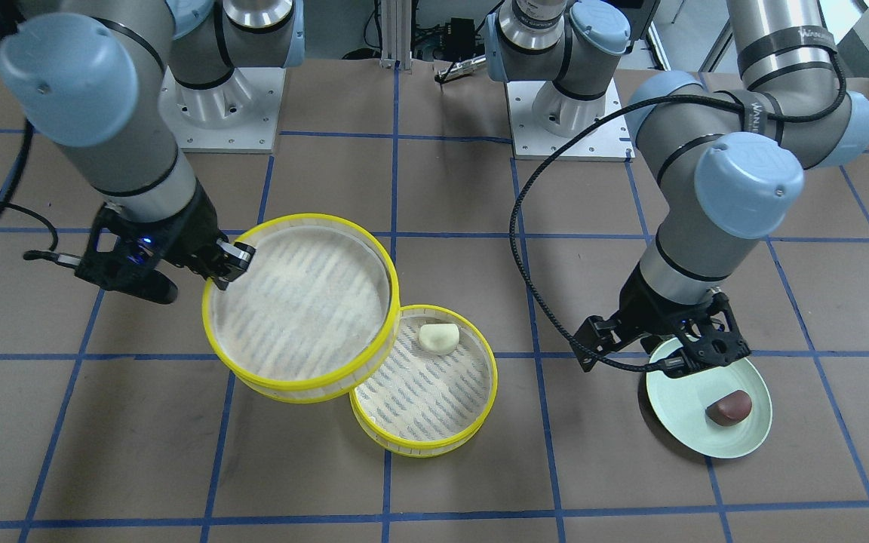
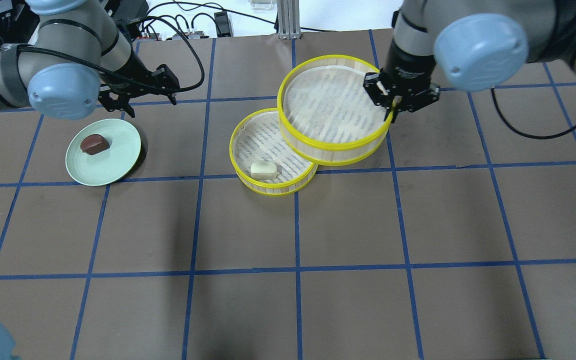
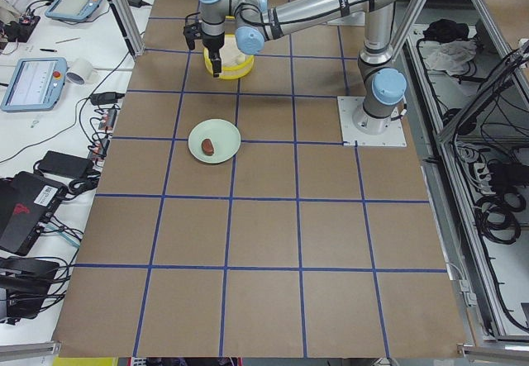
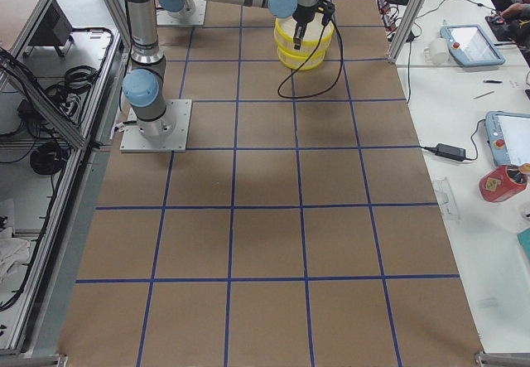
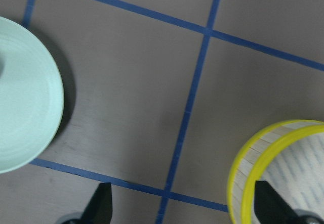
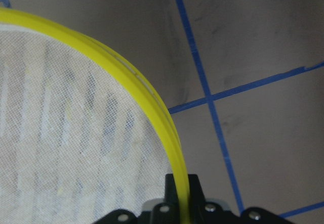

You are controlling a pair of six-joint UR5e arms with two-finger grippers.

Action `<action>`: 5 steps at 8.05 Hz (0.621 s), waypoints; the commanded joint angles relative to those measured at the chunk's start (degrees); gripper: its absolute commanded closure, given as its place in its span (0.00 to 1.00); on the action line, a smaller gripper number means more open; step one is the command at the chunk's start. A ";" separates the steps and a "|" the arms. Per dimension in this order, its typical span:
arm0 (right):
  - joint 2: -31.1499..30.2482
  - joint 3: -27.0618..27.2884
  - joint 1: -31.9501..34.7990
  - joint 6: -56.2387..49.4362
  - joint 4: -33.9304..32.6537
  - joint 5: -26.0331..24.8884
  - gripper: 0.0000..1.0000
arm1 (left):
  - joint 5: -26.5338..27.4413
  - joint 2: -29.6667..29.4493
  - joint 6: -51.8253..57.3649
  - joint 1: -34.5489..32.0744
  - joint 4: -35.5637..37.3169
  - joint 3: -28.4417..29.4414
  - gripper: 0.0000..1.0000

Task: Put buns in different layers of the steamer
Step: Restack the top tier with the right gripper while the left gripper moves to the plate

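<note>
Brown tabletop [image 2: 348, 225], blue tape grid [image 2: 296, 270] under steamer [image 2: 338, 150]; benches [image 3: 50, 135] alongside.

Left arm [image 1: 672, 253] and right arm [image 1: 129, 154]: silver-grey tubes, pale blue caps [image 1: 747, 185]
Black rings banded the joints, and black wrist fittings carried black jaws. A black cable [image 1: 514, 219] looped off the left arm's wrist. Each arm stood on a white square base plate [image 1: 600, 139] dotted with screws.

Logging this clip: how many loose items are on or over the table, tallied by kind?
Yellow-rimmed round cloth-lined steamer trays: 2 (raised tray, lower tray)
Small oblong buns: 2 (cream-white bun, dark reddish-brown bun)
Pale green round plate: 1
Total: 5
</note>
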 commanded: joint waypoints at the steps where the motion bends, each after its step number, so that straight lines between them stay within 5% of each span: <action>1: 9.70 -2.36 10.41 10.18 -8.89 -0.18 0.96 | 0.60 0.41 9.86 7.66 -2.04 -0.33 0.00; 5: 15.89 -5.55 13.87 11.79 -10.41 -0.97 0.96 | 0.52 -0.55 9.55 16.98 -2.93 -2.95 0.00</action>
